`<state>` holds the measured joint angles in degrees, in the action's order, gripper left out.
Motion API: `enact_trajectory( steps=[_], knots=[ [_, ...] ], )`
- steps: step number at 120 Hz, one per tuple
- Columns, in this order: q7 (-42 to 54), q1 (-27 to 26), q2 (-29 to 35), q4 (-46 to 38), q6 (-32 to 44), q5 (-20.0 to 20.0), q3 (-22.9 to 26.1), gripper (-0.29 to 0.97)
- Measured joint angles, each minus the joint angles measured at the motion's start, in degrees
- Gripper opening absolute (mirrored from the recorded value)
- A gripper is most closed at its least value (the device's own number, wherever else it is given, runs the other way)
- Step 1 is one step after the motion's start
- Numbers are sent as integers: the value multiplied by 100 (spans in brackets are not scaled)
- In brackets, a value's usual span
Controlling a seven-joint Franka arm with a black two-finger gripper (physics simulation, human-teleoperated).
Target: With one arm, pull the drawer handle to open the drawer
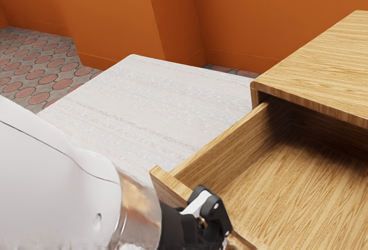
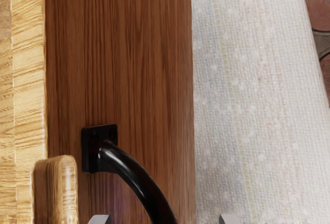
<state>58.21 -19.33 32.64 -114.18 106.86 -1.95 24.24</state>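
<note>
- Drawer (image 1: 276, 175) of light wood, standing far out of the cabinet (image 1: 322, 72) at the exterior view's right, its open top facing up.
- White table (image 1: 144, 106) beside and beneath the drawer; beyond it, orange walls (image 1: 259, 14) and a patterned tiled floor (image 1: 34, 72).
- White arm (image 1: 52, 192) in from the exterior view's lower left, with the black gripper (image 1: 201, 221) right at the drawer's front edge.
- In the wrist view, a dark wooden drawer front (image 2: 118, 69) carrying a black curved handle (image 2: 129, 175), fixed at a square mounting plate (image 2: 98, 139).
- Two grey fingertips (image 2: 98, 219) well apart, one on either side of the handle, with a gap showing on both sides.
- Seemingly spread wide and gripping nothing, though little more than the very tips can be made out.
</note>
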Motion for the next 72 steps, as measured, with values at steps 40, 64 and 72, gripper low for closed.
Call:
enact_trajectory(
  steps=[40, 64, 72],
  knots=[
    [-1002, 1542, -2425, 4089, -2335, -143, -1655, 49],
    [-2423, 1662, -2669, 4088, -2445, -128, -1854, 61],
    [-2817, 1650, -2751, 4086, -2506, -162, -1877, 63]
  ],
)
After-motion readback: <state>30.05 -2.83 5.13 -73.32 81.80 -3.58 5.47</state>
